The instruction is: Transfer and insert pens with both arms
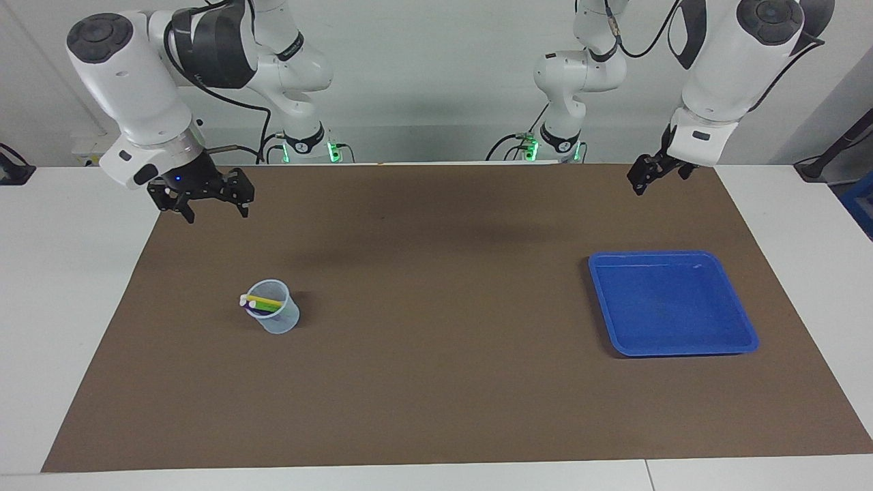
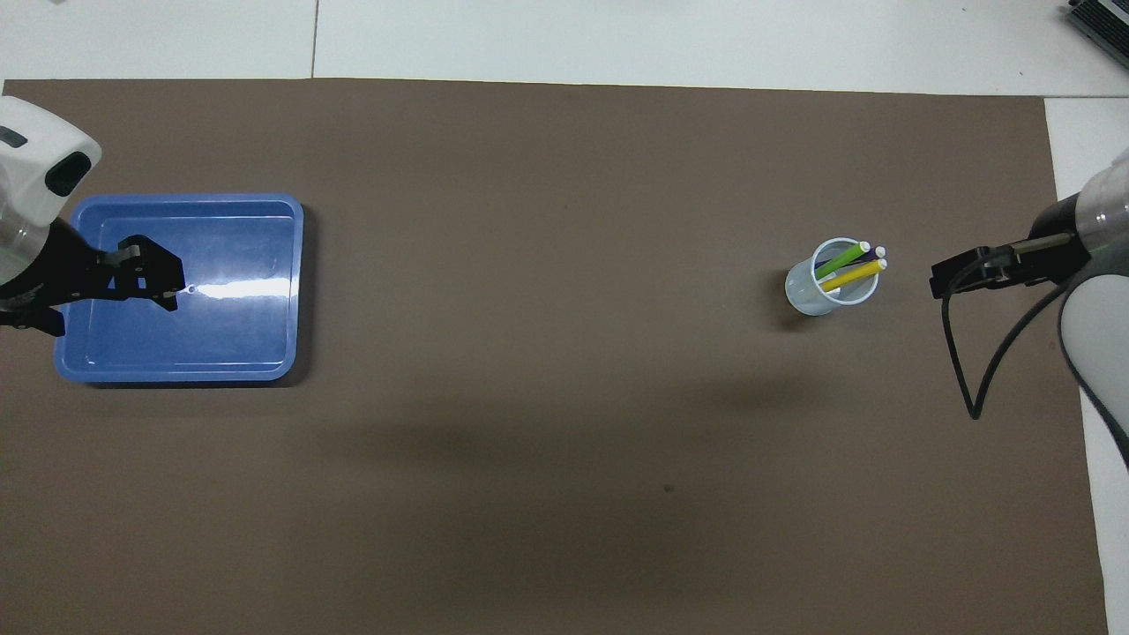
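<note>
White tabletop (image 1: 68, 307) carries a large brown mat (image 1: 436, 382) that covers most of the working area, with a pale wall at the robots' end. Toward the right arm's end of the mat stands a small clear cup (image 1: 276, 319), upright. All three pens rest inside it, leaning together with their pale cap ends up and projecting past the rim on the side toward the right arm's end of the table: the green pen (image 2: 840, 261), the purple pen (image 2: 869, 255), mostly hidden between the other two, and the yellow pen (image 2: 852, 275). Each is slim and straight with a whitish tip. Toward the left arm's end lies a shallow blue tray (image 1: 672, 303) with rounded corners and a raised rim; nothing shows in it. Cup and tray are well apart, with bare mat between them and a broad bare strip from both out to the mat edge farthest from the robots. The right gripper (image 1: 213, 210) hangs raised over the mat corner at the right arm's end, fingers apart and holding nothing. The left gripper (image 1: 648, 179) hangs raised over the blue tray, at the left arm's end, fingers also apart and holding nothing.
</note>
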